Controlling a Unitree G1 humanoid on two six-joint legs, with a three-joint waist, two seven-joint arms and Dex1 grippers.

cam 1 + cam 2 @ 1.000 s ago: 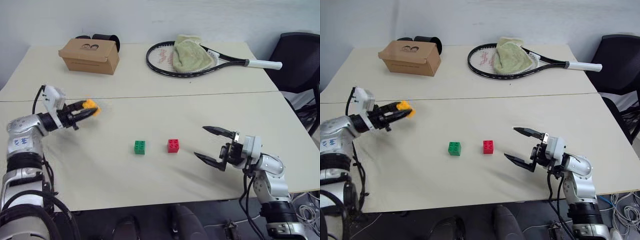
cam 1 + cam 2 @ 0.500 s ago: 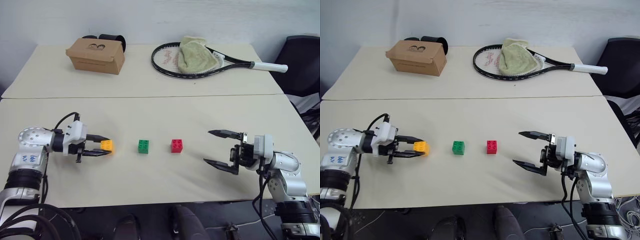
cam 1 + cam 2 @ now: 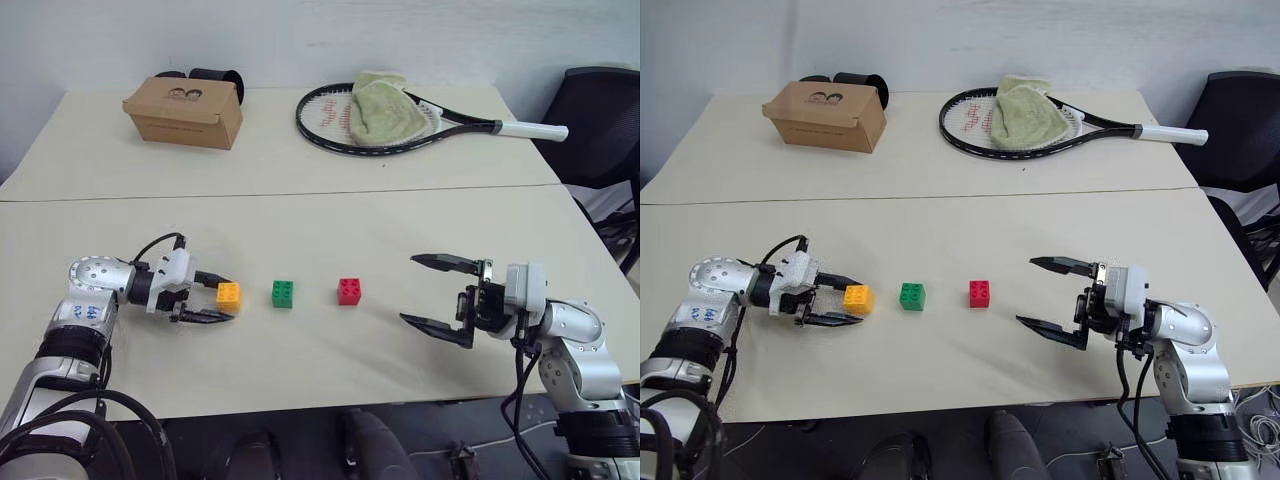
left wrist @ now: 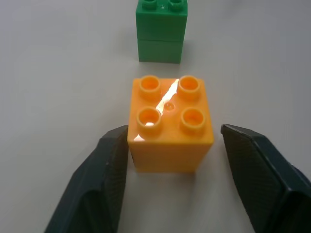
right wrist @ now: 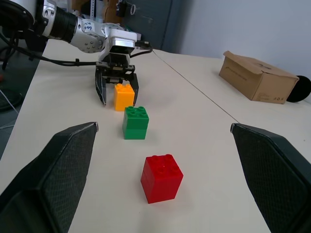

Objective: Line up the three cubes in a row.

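Orange cube point(image 3: 228, 296), green cube point(image 3: 283, 293), red cube point(image 3: 350, 291) in a row on table point(image 3: 300, 220). Left gripper point(image 3: 217, 299) fingers parted around orange cube; right gripper point(image 3: 437, 293) fingers wide open, empty.

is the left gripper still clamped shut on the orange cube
No: in the left wrist view the left gripper stands open, a gap showing between one finger and the orange cube.

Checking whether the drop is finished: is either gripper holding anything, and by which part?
Nothing is held. The left gripper stands open around the orange-yellow cube, which sits on the table; the right gripper is open and empty.
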